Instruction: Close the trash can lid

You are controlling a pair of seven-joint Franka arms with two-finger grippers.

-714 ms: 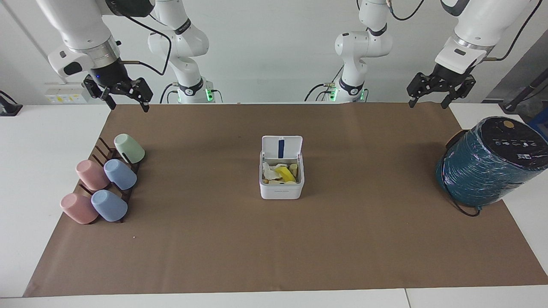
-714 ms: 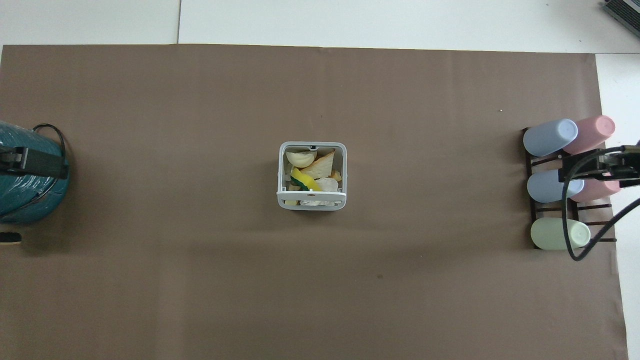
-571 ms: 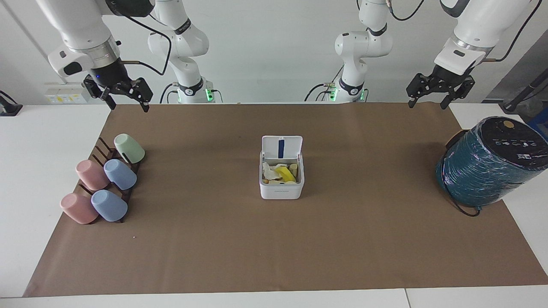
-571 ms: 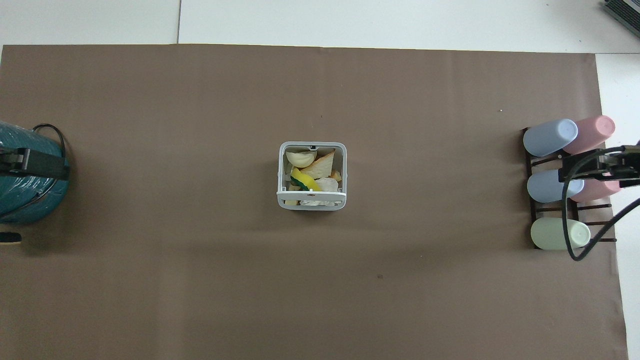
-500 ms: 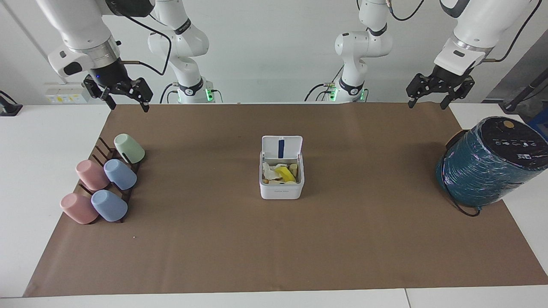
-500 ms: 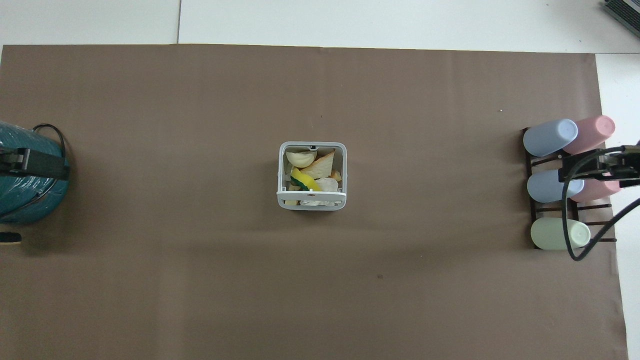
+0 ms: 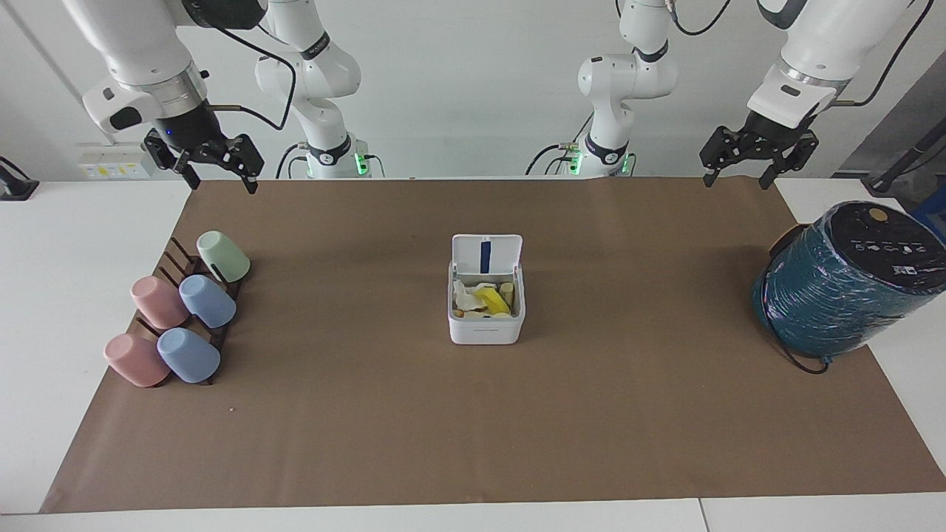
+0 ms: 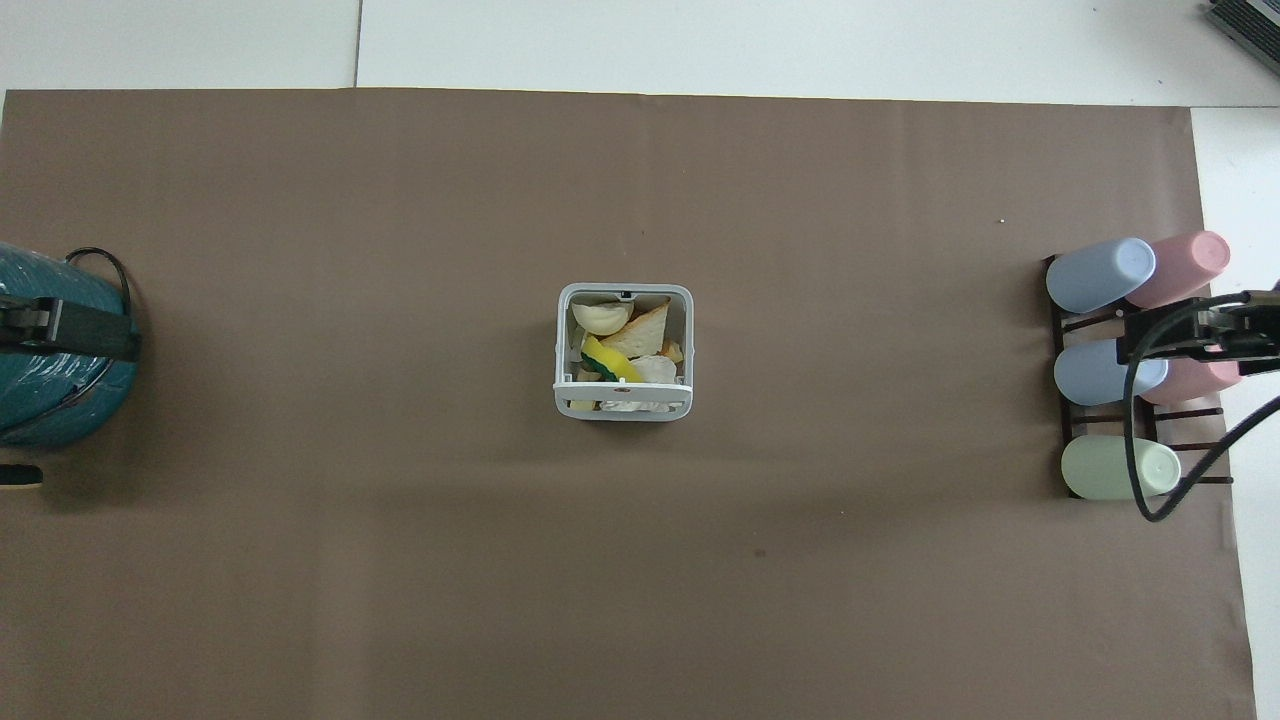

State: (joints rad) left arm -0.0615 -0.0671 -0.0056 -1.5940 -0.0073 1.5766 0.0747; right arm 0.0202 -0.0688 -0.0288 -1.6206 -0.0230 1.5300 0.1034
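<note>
Approach not begun: lid [image 7: 487, 255] stands upright on can [image 7: 485, 325]; left gripper [image 7: 740, 158] and right gripper [image 7: 214, 165] hover high, fingers spread; one must descend and tip the lid down.

- Facing view: high, across from the robots, looking toward them over the trash can [image 7: 486, 314].
- Overhead view: steeply down (turned half round).
- Shared: trash can, surrounding brown mat [image 8: 400, 560].

White trash can [image 7: 485, 326] mid-mat, full of scraps; lid [image 7: 487, 255] upright, open.
</note>
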